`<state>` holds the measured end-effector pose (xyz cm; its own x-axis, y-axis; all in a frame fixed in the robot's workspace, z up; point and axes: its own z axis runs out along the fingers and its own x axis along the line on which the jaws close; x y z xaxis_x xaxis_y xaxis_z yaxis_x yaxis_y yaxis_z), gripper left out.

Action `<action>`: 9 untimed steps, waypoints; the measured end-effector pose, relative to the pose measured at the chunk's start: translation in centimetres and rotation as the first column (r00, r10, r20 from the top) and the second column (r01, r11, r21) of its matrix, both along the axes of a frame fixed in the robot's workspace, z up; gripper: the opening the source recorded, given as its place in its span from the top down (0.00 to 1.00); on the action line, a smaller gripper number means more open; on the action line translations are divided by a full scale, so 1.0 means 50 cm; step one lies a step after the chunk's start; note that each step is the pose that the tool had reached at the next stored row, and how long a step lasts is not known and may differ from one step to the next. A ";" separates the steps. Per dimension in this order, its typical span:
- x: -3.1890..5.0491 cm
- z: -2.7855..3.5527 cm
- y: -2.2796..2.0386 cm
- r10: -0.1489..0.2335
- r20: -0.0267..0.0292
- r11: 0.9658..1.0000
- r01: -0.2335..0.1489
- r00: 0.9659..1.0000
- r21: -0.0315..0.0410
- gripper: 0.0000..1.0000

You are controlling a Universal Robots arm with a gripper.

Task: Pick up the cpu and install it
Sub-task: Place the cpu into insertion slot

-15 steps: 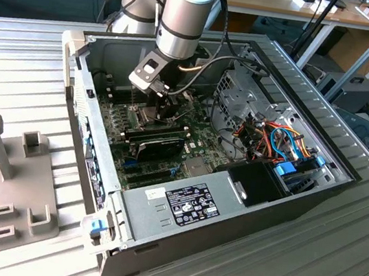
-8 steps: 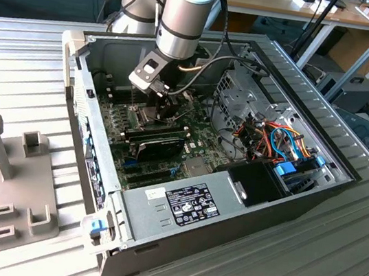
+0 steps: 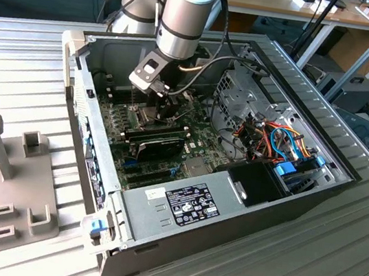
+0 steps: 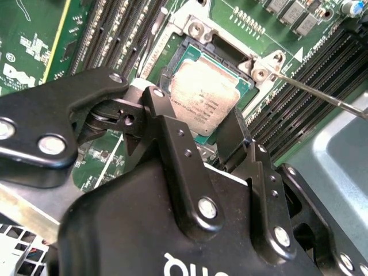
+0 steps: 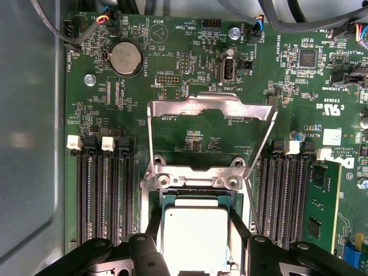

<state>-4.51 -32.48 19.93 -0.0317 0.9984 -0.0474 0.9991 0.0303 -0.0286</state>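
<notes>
The cpu (image 4: 210,92) is a small silvery square. It lies in a dark socket (image 4: 172,66) on the green board (image 4: 34,46). The big black gripper (image 4: 198,123) sits right over one edge of the cpu and hides that part. A silver frame piece (image 4: 198,29) with 2 round screws sits on the far side of the socket. Long dark slots (image 4: 109,34) run along both sides of it. A thin metal rod (image 4: 322,95) reaches out from one screw, over the slots, beside a grey metal wall (image 4: 339,149).
</notes>
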 end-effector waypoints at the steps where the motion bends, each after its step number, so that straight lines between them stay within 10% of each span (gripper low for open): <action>1: 0.000 0.002 0.0000 0.000 0.000 1.000 0.000 1.000 0.000 0.45; 9: 0.000 0.003 -0.0011 0.000 0.000 1.000 0.000 1.000 0.000 0.45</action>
